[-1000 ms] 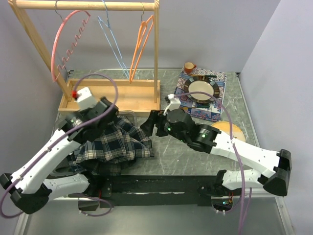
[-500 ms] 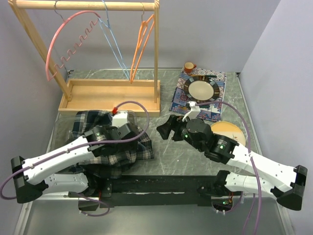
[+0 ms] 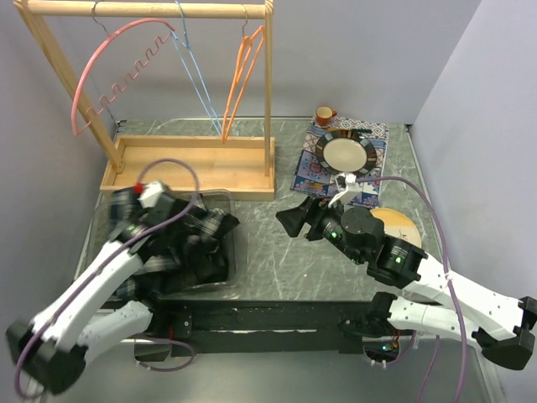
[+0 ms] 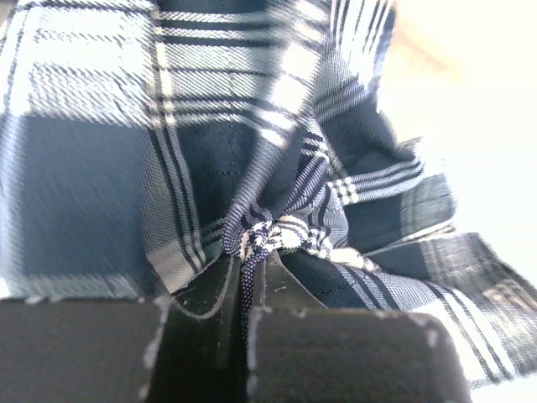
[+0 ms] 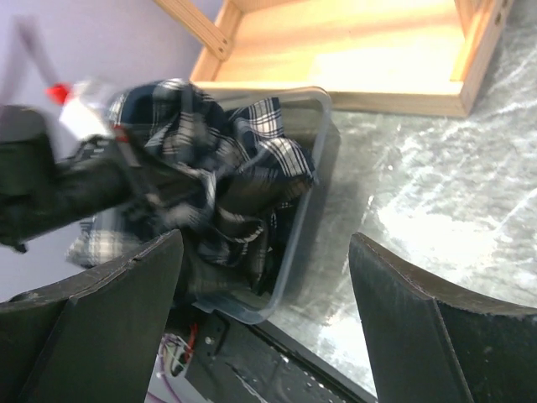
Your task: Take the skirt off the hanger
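Note:
The dark plaid skirt (image 3: 201, 245) lies bunched in a clear plastic bin (image 3: 236, 225) at the left front of the table, off any hanger. My left gripper (image 3: 186, 242) is pressed down into it. In the left wrist view my left gripper (image 4: 252, 262) is shut, with a fold of the skirt (image 4: 210, 151) pinched between the jaws. The pink hanger (image 3: 99, 74) hangs bare on the wooden rack (image 3: 193, 10). My right gripper (image 3: 294, 220) hovers open over the table's middle. The right wrist view shows the skirt (image 5: 220, 168) in the bin (image 5: 325, 144) beyond my open right gripper (image 5: 267, 240).
A blue hanger (image 3: 195, 75) and an orange hanger (image 3: 242, 67) share the rack, whose wooden base tray (image 3: 197, 164) stands behind the bin. At the back right are a plate (image 3: 346, 153) on a patterned mat, a small cup (image 3: 324, 115) and a yellow disc (image 3: 396, 225).
My left gripper went from open to shut on the skirt and the arm moved down, bunching the cloth into the bin. The right arm drew back to the right.

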`<state>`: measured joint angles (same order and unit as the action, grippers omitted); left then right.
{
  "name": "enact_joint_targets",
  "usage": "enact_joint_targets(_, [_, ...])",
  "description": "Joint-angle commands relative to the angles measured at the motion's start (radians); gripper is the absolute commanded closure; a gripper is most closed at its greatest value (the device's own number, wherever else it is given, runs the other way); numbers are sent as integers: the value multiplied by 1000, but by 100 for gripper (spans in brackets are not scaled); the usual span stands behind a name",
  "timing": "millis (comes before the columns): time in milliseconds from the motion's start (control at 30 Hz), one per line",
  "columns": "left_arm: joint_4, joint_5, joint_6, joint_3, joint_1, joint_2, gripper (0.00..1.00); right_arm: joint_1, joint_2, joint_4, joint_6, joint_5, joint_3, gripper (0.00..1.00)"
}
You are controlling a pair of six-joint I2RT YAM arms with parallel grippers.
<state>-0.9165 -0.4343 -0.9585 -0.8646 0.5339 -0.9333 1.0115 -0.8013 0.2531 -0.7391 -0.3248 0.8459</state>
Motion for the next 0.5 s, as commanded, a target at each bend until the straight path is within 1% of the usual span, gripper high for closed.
enact_joint_targets(0, [-22,-159,30,-62,-84,90,99,-5,25,-48,7,-11,7,13])
enact_joint_targets(33, [-36,-178,23,-80,-115,64,99,-4,31,-46,6,-11,8,13])
enact_joint_targets(100, [-59,-179,-3,-91,-135,28,99,-5,42,-54,6,-13,1,13])
enact_joint_targets(200, [-15,-158,-40,-68,-147,-18,99,-5,57,-84,-2,-5,-28,14])
enact_joint_targets(267, [37,-132,-74,-7,-161,-22,99,-5,56,-98,-12,3,-41,14])
enact_joint_targets(300, [66,-83,-85,22,-169,-21,99,-4,53,-104,-16,15,-48,14])
enact_joint_targets(333, [129,-60,-98,91,-184,-22,99,-5,45,-106,-14,18,-50,14])
enact_joint_targets(400, [169,-29,-164,162,-202,-28,99,-5,37,-104,-16,20,-48,14])
enact_joint_targets(433, [197,-8,-181,214,-224,-42,99,-4,34,-106,-16,18,-48,14])
enact_joint_targets(467, [214,-9,-189,229,-227,-50,99,-4,34,-109,-17,20,-48,14])
